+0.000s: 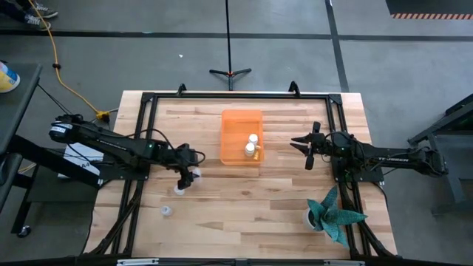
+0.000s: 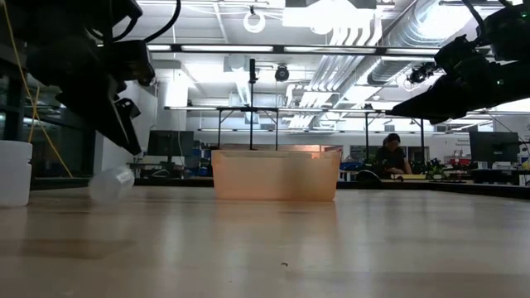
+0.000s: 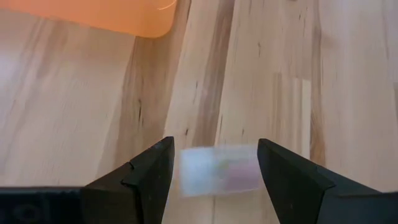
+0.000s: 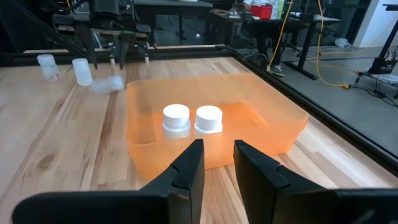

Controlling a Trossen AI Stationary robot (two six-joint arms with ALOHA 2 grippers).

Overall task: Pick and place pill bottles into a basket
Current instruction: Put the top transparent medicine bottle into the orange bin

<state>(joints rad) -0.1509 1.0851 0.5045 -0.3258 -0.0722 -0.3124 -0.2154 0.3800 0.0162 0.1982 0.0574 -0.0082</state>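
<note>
The orange basket [image 1: 242, 137] stands at the table's far middle, with two white-capped pill bottles [image 1: 252, 145] upright inside it; they also show in the right wrist view [image 4: 193, 119]. My left gripper [image 1: 186, 174] is open, low over the table to the basket's left. A pale pill bottle [image 3: 219, 170] lies tipped between its fingers; in the low view the bottle [image 2: 112, 184] sits on the table just below the fingertips. Two more bottles [image 1: 179, 191] [image 1: 167, 211] stand nearer the front. My right gripper [image 1: 304, 149] hangs nearly shut and empty to the basket's right.
A white pot with a teal plant [image 1: 325, 214] stands at the table's near right. A black frame [image 1: 148, 100] runs around the work area. Bare wood lies between the basket and the front edge.
</note>
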